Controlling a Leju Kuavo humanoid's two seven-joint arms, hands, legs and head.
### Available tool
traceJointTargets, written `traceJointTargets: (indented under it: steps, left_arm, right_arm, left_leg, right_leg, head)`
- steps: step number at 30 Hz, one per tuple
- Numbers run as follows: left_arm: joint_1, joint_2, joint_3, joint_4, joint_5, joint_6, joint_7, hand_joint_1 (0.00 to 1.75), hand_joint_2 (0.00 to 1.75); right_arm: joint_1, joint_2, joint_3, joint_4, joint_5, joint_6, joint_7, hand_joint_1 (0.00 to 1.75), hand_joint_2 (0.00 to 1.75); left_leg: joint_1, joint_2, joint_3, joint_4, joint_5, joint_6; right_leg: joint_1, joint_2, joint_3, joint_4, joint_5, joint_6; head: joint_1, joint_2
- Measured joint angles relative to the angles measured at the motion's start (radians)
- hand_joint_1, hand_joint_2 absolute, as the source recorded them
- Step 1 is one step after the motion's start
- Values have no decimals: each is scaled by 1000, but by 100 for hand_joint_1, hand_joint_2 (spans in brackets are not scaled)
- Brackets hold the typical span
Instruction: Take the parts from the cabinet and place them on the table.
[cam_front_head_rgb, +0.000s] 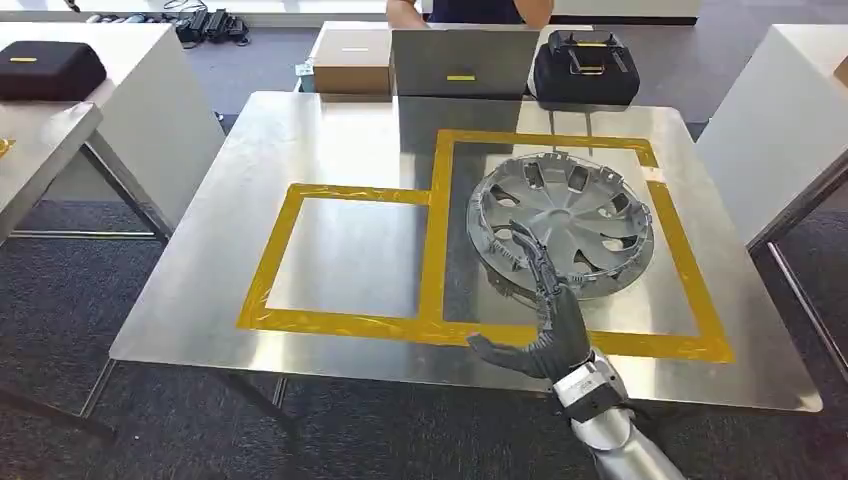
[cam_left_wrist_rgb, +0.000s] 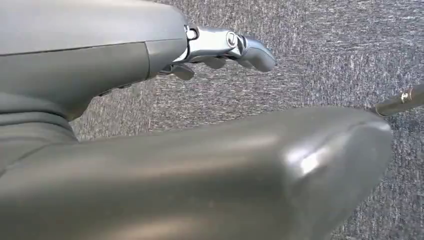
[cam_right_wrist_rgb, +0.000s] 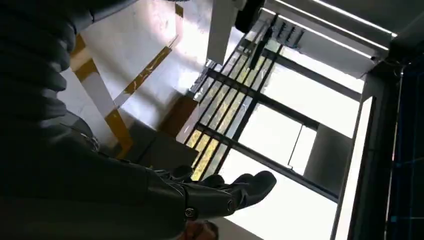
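Head view had the silver wheel cover (cam_front_head_rgb: 560, 225) lying flat on the metal table (cam_front_head_rgb: 330, 130), inside the larger of the two yellow-tape rectangles (cam_front_head_rgb: 440, 230), with the smaller rectangle beside it bare. Right hand (cam_front_head_rgb: 548, 310) stood over the near rim of the cover, palm edge-on, fingers stretched out and apart, thumb stuck out to the side, gripping nothing; whether the fingertips touched the rim, I could not tell. From the right wrist, that same hand (cam_right_wrist_rgb: 220, 192) showed its fingers extended against bright window light, nothing between them. Left wrist view looked down at grey carpet (cam_left_wrist_rgb: 310, 60), and the left hand (cam_left_wrist_rgb: 220, 50) hung there with its fingers drawn in a little and nothing in them, though how far they were curled I could not tell. A person (cam_front_head_rgb: 470, 10) sat at the far end behind a laptop (cam_front_head_rgb: 462, 62), beside a brown box and a black case. As a judgement, this part looked placed, the release step just about done. Next move would call for lifting the right hand clear without nudging the cover, then turning toward the cabinet for another part.
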Motion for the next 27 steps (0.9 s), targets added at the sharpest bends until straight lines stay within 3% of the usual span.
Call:
traceJointTargets:
  steps: [4, 8, 9, 10, 11, 13, 14, 15, 16, 18, 19, 20, 22, 24, 25, 27]
  left_arm:
    - [0, 0, 8, 0, -3, 0, -2, 0, 0]
    - [0, 0, 23, 0, 4, -10, 18, 0, 0]
    - [0, -5, 24, 0, 5, -18, 19, 0, 0]
    - [-2, -7, 24, 0, 5, -27, 19, 0, 0]
    - [-3, -7, 25, 0, 5, -33, 21, 0, 0]
    - [-3, -8, 26, 0, 3, -43, 23, 0, 0]
    - [-3, -9, 26, 0, 2, -45, 24, 0, 0]
    - [-3, -10, 27, 0, 2, -48, 24, 0, 0]
    - [-3, -11, 28, 0, 0, -50, 24, 0, 0]
    - [-4, -15, 30, 0, -2, -51, 26, 0, 0]
    - [-6, -13, 31, -1, -2, -51, 28, 0, 0]
    - [-6, -13, 31, -1, -3, -51, 29, 0, 0]
    - [-8, -13, 31, -1, -6, -51, 32, 0, 0]
    - [-5, -14, 32, 0, -7, -51, 35, 0, 0]
    - [-6, -15, 32, 0, -7, -51, 36, 0, 0]
    - [-7, -15, 33, 0, -7, -52, 35, 0, 0]
  right_arm:
    - [49, -1, -11, -20, 6, -30, 0, 0, 0]
    - [78, -1, -19, -35, 17, -47, 0, 0, 0]
    - [81, -1, -23, -41, 24, -56, 0, 0, 0]
    - [83, -1, -28, -43, 24, -61, 0, 0, 0]
    - [84, 0, -28, -44, 20, -58, 0, 0, 0]
    - [94, 0, -32, -45, 9, -48, 0, 0, 0]
    - [102, 0, -34, -47, 6, -48, 0, 0, 0]
    - [108, 0, -35, -51, 6, -48, 0, 0, 0]
    - [112, 0, -36, -58, 11, -48, 0, 0, 0]
    - [113, 0, -37, -74, 15, -48, 0, 0, 0]
    - [112, 0, -37, -82, 15, -48, 0, 0, 0]
    - [116, 0, -37, -87, 17, -49, 0, 0, 0]
    - [115, -1, -38, -90, 23, -53, 0, 0, 0]
    - [116, -1, -38, -97, 22, -50, 0, 0, 0]
    - [116, -1, -38, -99, 18, -44, 0, 0, 0]
    - [123, -1, -39, -101, 7, -18, 0, 0, 0]
  left_leg:
    - [-2, 0, -1, 4, -3, 6]
    - [-4, -1, -3, 6, 4, 16]
    - [11, 3, 1, -12, 17, 25]
    - [9, 5, 1, -19, 23, 27]
    - [10, 6, -2, -20, 28, 32]
    - [10, 9, -14, -17, 33, 33]
    - [11, 10, -21, -14, 35, 31]
    - [12, 10, -29, -11, 39, 28]
    - [14, 10, -37, -6, 42, 24]
    - [21, 10, -52, 7, 47, 15]
    - [20, 9, -58, 15, 49, 8]
    - [20, 5, -60, 14, 54, -1]
    - [18, 3, -63, 16, 63, -17]
    - [24, 3, -70, 8, 76, -35]
    - [25, 5, -76, 25, 48, -38]
    - [25, 6, -115, 140, -68, -43]
  right_leg:
    - [-2, 0, 1, 0, 0, 6]
    - [-4, 0, 4, -6, 9, 19]
    - [0, 1, 3, -2, 4, 22]
    - [0, 0, -4, 19, -22, 26]
    - [-1, 0, -26, 70, -65, 30]
    - [-5, 0, -86, 226, -150, 35]
    - [-7, 0, -106, 281, -170, 38]
    - [-10, 0, -103, 290, -163, 40]
    - [-13, 0, -75, 249, -135, 43]
    - [-18, -1, 32, 74, -64, 48]
    - [-21, -1, 73, -7, -73, 48]
    - [-8, 8, 67, 19, -52, 32]
    - [-9, 9, 56, 14, -58, 12]
    - [-10, 6, 45, 7, -40, -10]
    - [-11, 2, 37, 7, -30, -18]
    - [-9, 1, 13, 7, -12, -26]
  head:
    - [0, 0]
    - [0, 0]
    - [0, 0]
    - [1, 0]
    - [8, 0]
    - [9, 0]
    - [10, 0]
    - [10, 0]
    - [10, 0]
    - [10, 0]
    - [11, 0]
    - [10, 0]
    - [8, 0]
    - [6, 0]
    - [3, 0]
    - [-6, 0]
